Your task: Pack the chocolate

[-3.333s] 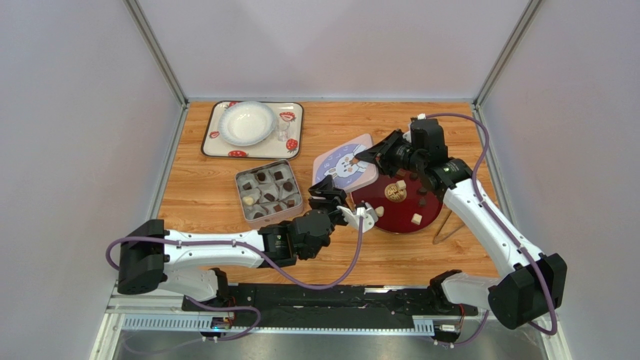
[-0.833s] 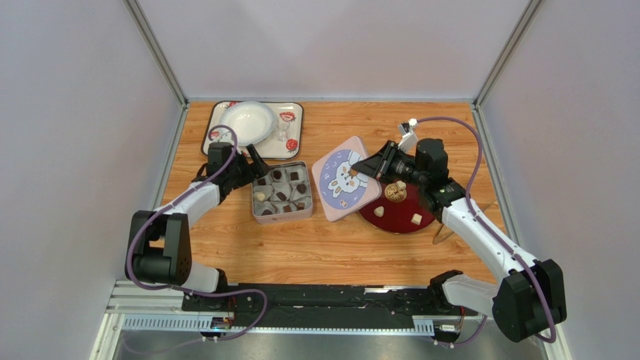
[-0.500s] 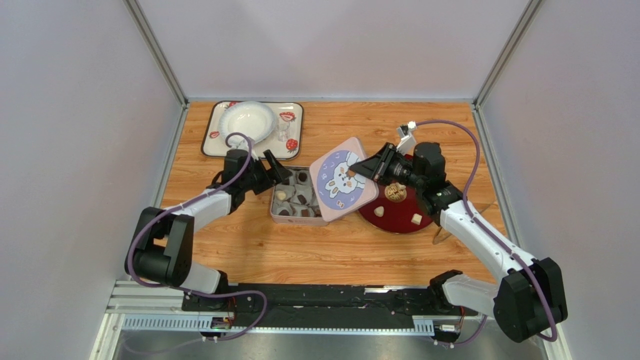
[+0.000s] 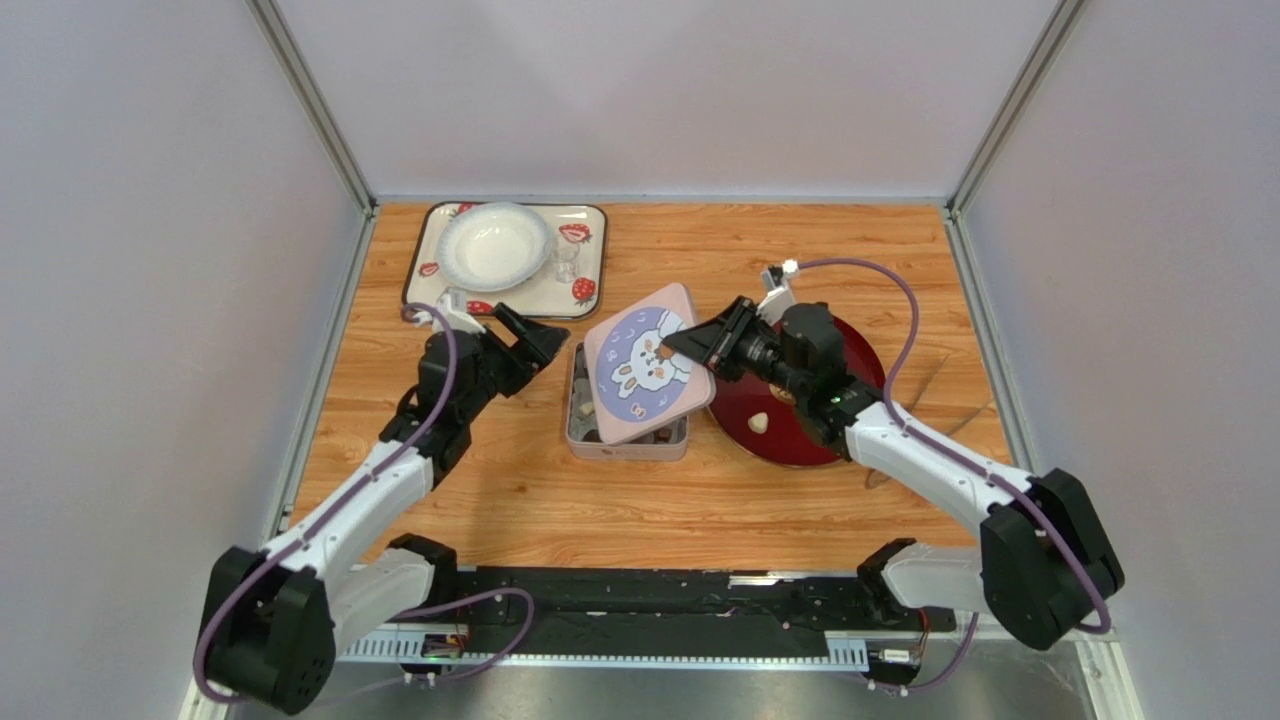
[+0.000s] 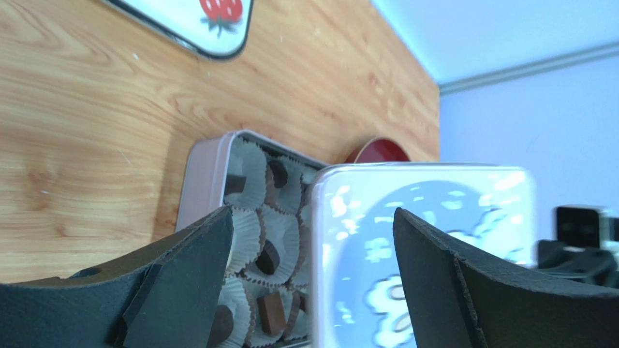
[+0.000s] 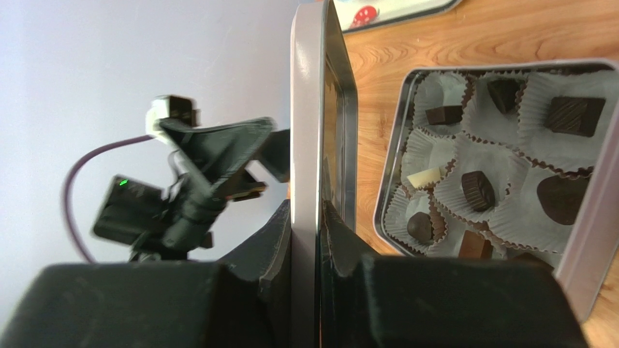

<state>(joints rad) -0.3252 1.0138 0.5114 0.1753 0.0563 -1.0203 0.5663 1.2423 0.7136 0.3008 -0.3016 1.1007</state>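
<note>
The square tin [image 4: 576, 408] sits mid-table with chocolates in white paper cups, mostly hidden under its bunny lid [image 4: 646, 365]. My right gripper [image 4: 696, 344] is shut on the lid's edge and holds it tilted over the tin. In the right wrist view the lid [image 6: 309, 109] stands edge-on between my shut gripper [image 6: 306, 217], beside the tin [image 6: 581, 254] with dark chocolates [image 6: 574, 114] and a cream one [image 6: 425, 177]. My left gripper [image 4: 529, 336] is open and empty just left of the tin. In the left wrist view my gripper [image 5: 312, 217] frames the tin [image 5: 207, 174], chocolates [image 5: 269, 257] and lid [image 5: 421, 246].
A dark red plate [image 4: 819, 413] to the right of the tin holds one cream piece [image 4: 760, 423]. A strawberry-print tray [image 4: 433, 293] at the back left carries a white bowl [image 4: 493, 245] and a small glass [image 4: 564, 267]. Walls enclose the table.
The tin has slid right toward the plate, pushed by my left gripper, which has since drawn back. My right gripper has carried the lid left, over the tin.
</note>
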